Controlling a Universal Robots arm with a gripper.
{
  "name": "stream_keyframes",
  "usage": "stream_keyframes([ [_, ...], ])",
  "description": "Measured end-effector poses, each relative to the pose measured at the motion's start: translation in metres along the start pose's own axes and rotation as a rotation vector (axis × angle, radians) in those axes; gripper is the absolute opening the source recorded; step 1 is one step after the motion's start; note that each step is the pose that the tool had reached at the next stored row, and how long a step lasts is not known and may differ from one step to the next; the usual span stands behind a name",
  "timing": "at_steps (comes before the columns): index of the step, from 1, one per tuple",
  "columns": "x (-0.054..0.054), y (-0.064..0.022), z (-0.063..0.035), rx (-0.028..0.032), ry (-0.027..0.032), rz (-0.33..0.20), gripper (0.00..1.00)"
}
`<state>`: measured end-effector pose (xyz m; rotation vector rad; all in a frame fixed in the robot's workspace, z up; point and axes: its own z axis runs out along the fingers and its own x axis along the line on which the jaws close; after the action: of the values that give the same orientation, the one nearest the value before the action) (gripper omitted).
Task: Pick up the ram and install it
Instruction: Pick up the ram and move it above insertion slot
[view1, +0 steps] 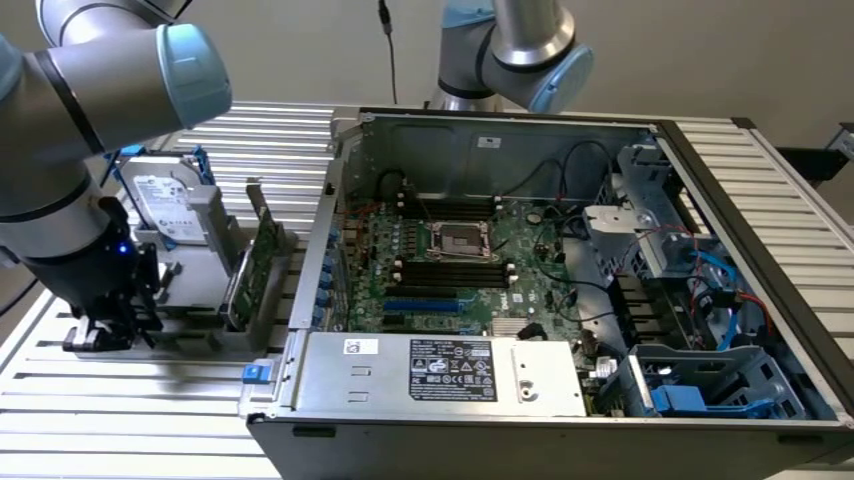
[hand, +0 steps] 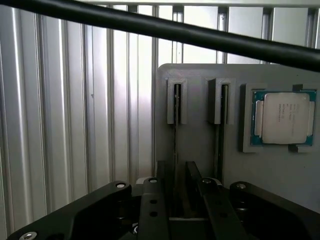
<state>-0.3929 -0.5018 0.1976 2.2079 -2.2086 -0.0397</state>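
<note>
Wrist view shows me the ram (hand: 176, 102) edge-on, standing in a slot of the grey holder (hand: 197, 140), its long axis running straight toward the gripper (hand: 177, 172), whose fingers (hand: 151, 200) are partly open. Exterior view adds the arm (view1: 67, 200) low over that holder, beside the computer case (view1: 534, 445).

1 claw (hand: 176, 174) w/ 2 fingers (hand: 151, 202). Just ahead of claw: 1 holder (hand: 197, 145) w/ 2 slots (hand: 177, 102), 1 CPU (hand: 283, 118) beside them. Near claw: 1 ram (view1: 250, 272), 1 taller card (view1: 256, 208), 1 HDD (view1: 174, 212). Well apart from claw: 1 PC case (view1: 507, 135), 1 mobo (view1: 534, 287), 1 PSU (view1: 441, 372).
</note>
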Motion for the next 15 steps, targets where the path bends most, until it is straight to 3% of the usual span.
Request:
stream_keyframes([
  [8,0.001,-0.0001,-0.0001,-0.0005,-0.0005,0.0,0.29],
  [11,0.0013,-0.0001,-0.0001,-0.0013,-0.0005,0.0,0.13],
  [15,0.0017,0.0,-0.0001,-0.0027,-0.001,0.0,0.13],
])
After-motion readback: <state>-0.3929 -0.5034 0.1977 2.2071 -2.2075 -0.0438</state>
